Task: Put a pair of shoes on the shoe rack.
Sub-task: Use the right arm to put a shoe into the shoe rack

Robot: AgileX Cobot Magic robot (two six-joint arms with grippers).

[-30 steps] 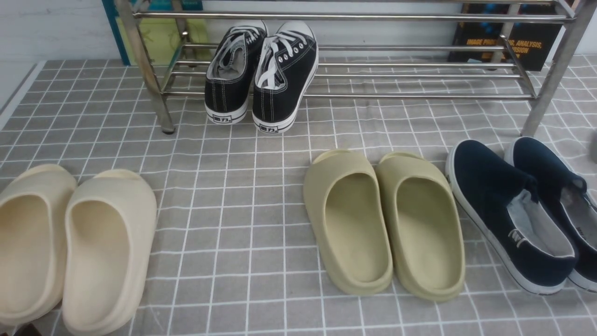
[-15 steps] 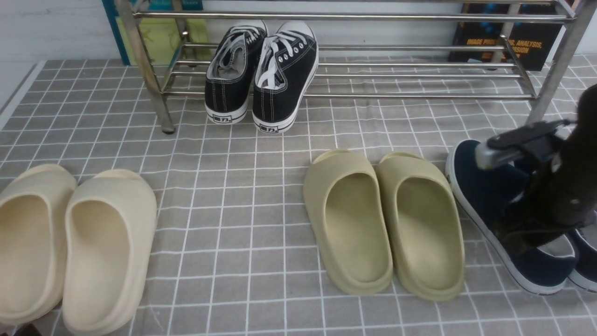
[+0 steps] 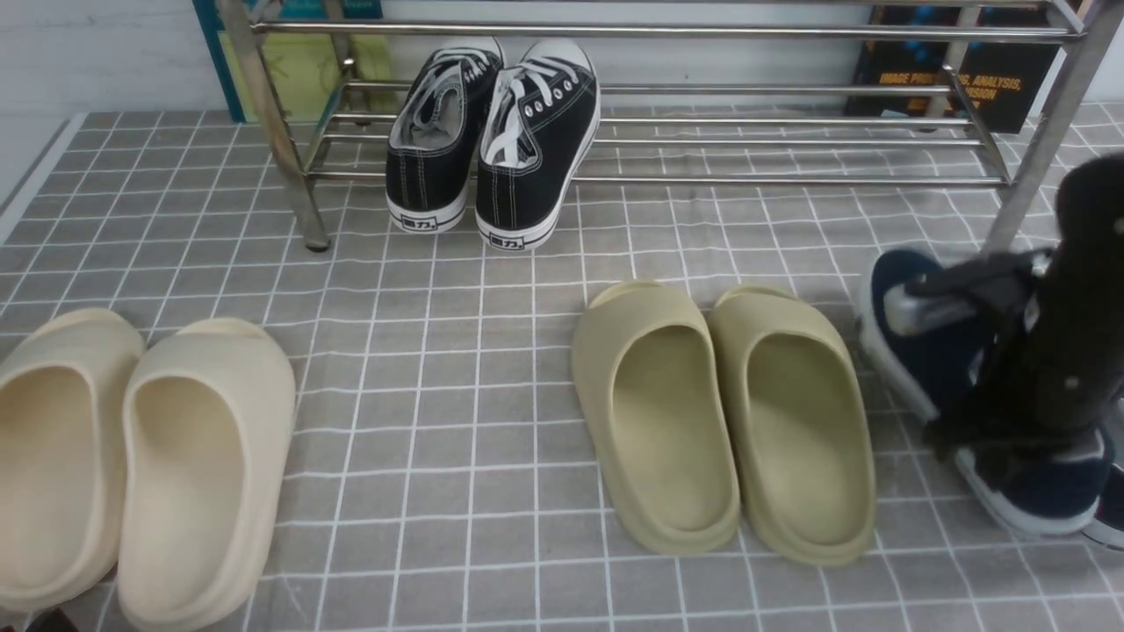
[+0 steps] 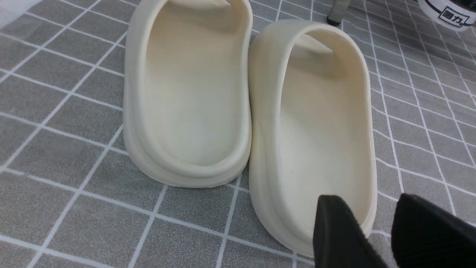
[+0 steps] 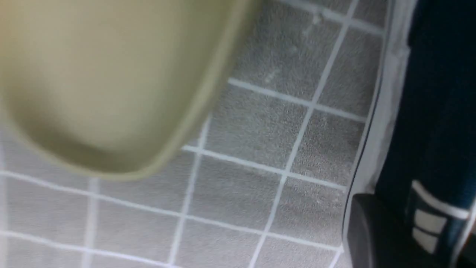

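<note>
The right claw [image 3: 988, 426] is clenched on the navy shoe [image 3: 913, 351]. One pad [image 5: 372, 234] presses the outside of the side wall by the small white tag. The other pad I take to be inside the lining, though the arm hides it in the front view. The shoe is at the right edge of the surface [image 3: 439, 369], near the olive slide [image 3: 795, 421] but apart from it. Its toe looks tipped up off the checked cloth, and it is well short of the rack [image 3: 667, 181]. Its mate [image 3: 1110, 522] shows only as a sliver at the frame's edge, beyond the arm.

The shoe should be light. The canvas upper is soft and will fold under the pads, while the white rubber sole keeps the length stiff. A pinch on one wall is likely to let the shoe swing and droop at the toe (canvas itself grips well, so slipping out seems less of a worry than twisting). A hold on the wall close to the sole, about mid-length, would hang flatter. On the rack the sole must bridge the bars. There are free bars to the right of the black sneakers [image 3: 492, 132].

The left claw [image 4: 368, 203] hangs released and empty over a cream slide [image 4: 316, 130].
</note>
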